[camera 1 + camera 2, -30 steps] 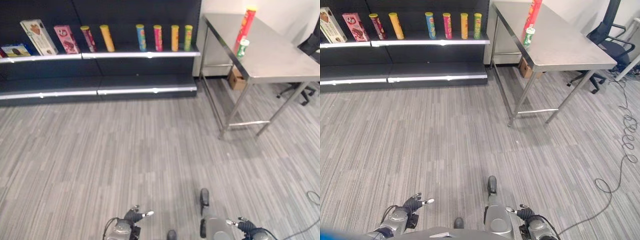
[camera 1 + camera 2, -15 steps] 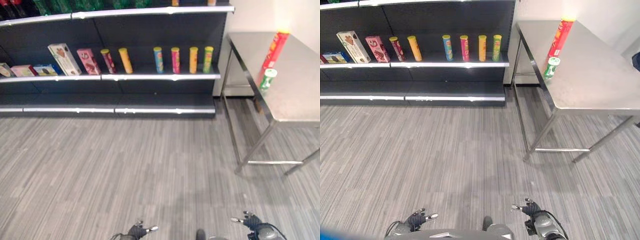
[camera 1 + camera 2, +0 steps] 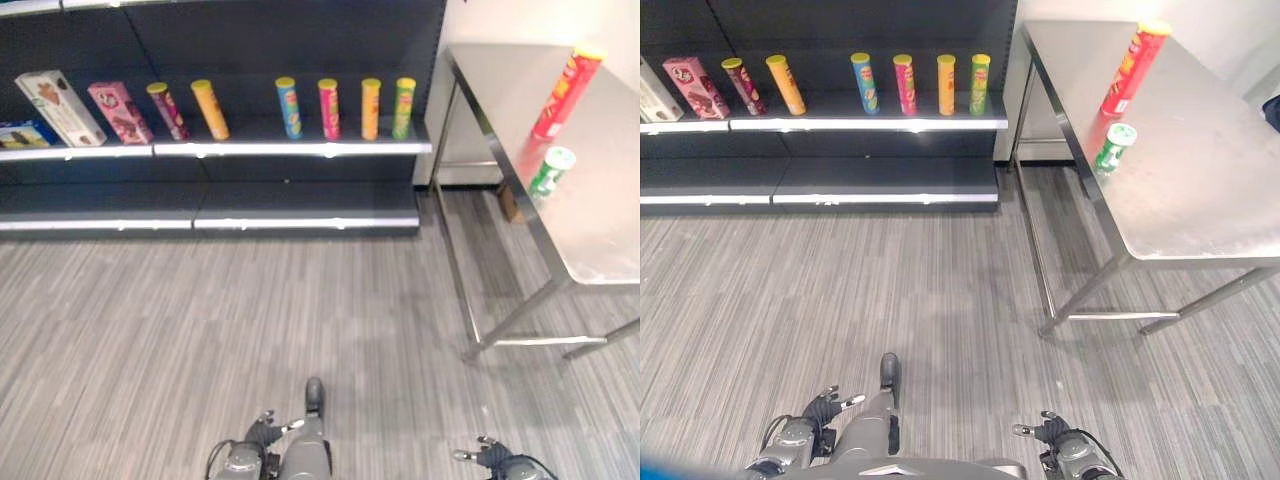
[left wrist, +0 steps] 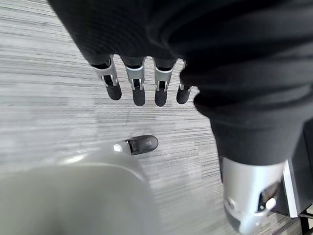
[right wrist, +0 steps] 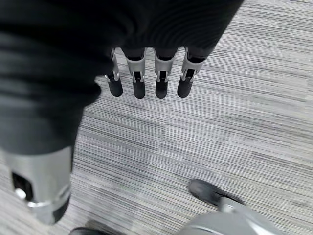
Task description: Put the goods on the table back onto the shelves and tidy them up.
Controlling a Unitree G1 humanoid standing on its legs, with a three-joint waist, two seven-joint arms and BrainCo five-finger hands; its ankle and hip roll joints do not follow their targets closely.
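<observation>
Left hand [image 4: 142, 88], right hand [image 5: 146, 81] — fingers straight, empty.

Even, bright overhead light fills the scene. White glare runs along the shelf edge [image 3: 290, 149] across the upper half, and the steel table [image 3: 1200, 200] at upper right shines pale. Shelf lines bow slightly toward the frame edges.
</observation>
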